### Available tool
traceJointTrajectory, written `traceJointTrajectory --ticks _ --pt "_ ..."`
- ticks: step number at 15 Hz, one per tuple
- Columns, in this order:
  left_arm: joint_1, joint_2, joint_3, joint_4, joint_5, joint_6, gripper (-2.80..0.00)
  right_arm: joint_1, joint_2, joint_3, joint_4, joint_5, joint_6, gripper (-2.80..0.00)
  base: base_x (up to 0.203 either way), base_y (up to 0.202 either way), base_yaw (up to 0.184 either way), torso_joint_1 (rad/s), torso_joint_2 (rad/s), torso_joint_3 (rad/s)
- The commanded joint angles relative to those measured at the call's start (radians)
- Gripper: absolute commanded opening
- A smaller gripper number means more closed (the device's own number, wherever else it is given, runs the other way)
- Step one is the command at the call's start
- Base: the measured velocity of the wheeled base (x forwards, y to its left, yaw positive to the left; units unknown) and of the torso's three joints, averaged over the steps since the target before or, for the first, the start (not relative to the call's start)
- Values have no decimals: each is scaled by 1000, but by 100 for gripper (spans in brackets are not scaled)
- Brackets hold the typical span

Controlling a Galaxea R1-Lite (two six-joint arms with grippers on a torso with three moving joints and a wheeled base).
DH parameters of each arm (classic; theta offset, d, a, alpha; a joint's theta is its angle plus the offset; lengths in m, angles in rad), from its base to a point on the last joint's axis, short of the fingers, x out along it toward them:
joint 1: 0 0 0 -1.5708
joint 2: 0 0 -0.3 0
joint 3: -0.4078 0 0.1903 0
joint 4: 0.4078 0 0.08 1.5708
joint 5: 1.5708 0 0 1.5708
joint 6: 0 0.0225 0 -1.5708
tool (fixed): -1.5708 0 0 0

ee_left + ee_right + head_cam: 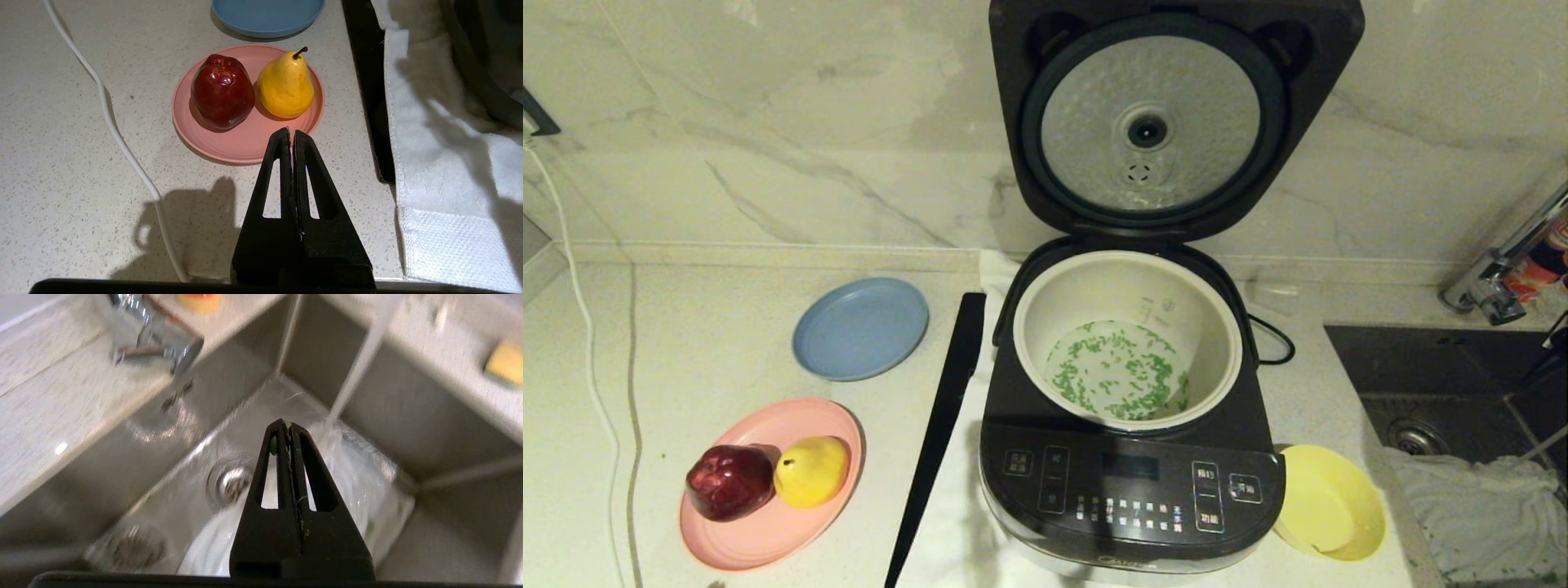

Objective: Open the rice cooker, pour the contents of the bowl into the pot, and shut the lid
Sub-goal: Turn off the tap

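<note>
The dark grey rice cooker [1131,482] stands open, its lid [1168,122] upright with the dimpled silver plate facing me. Green chopped contents [1119,371] lie scattered on the bottom of the cream pot [1094,290]. The yellow bowl [1331,502] sits on the counter against the cooker's front right corner, nearly empty. Only the tip of my right gripper shows in the head view, at the right edge. My left gripper [291,131] is shut and empty, above the counter near the pink plate [241,143]. My right gripper [286,424] is shut over the sink [184,486], a tiny green bit clinging at its tips.
The pink plate [768,531] carries a red apple [729,482] and a yellow pear [810,471]. A blue plate [860,328] lies behind it. A black strip [943,416] and white towel [449,163] flank the cooker. Sink [1445,367], faucet [1499,278] and white cloth [1478,506] are right.
</note>
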Motion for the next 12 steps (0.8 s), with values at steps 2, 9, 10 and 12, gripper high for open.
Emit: traceJointTrajectory --ticks 2,9,10,12 --pt "0 0 0 0 0 0 -280 1 170 2 -307 -55 -116 -280 0 0 0 0 0 0" --pt "0 0 0 0 0 0 -280 50 402 -73 -713 -118 -370 -280 0 0 0 0 0 0" --pt "0 0 0 0 0 0 -280 57 422 -101 -712 -133 -372 -280 0 0 0 0 0 0" --pt "0 0 0 0 0 0 -280 66 462 -160 -709 -170 -378 -280 0 0 0 0 0 0"
